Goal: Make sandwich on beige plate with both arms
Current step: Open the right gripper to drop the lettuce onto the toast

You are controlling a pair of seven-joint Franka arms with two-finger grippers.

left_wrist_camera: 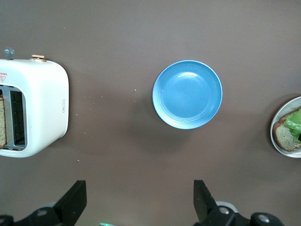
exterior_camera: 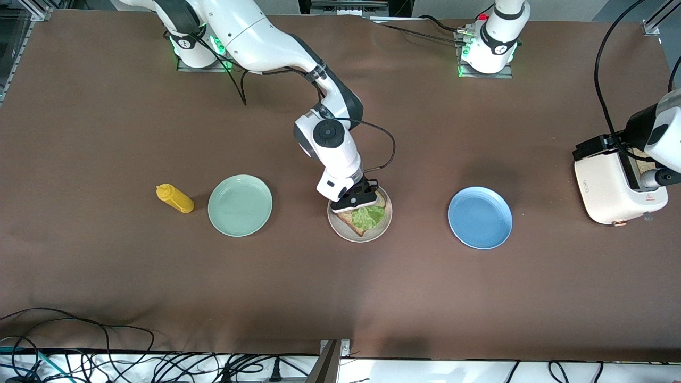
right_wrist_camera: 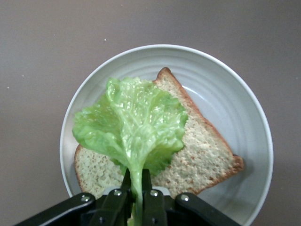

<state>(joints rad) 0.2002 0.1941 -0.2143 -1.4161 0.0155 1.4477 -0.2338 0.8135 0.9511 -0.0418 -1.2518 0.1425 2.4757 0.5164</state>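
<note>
Surface: brown desk, with tangled cables along the edge nearest the front camera.
Beige plate: beige plate sits mid-desk, between the mint green plate and the blue plate; its rim also shows in the left wrist view.
Bread: one brown bread slice lies flat in the beige plate, a corner close to the rim.
Lettuce: ruffled green lettuce leaf is spread over the bread slice, its pale stem running back into the right end effector.
Right end effector: right end effector is low over the beige plate's edge farther from the front camera, its fingers pressed together on the lettuce stem.
Left end effector: left end effector hangs high over the desk between the toaster and the blue plate, fingers spread wide with nothing between them; this arm waits.
Toaster: white toaster stands at the left arm's end of the desk, with a bread slice visible in one slot.
Bottle: yellow squeeze bottle lies on its side just beside the mint green plate, toward the right arm's end of the desk.
</note>
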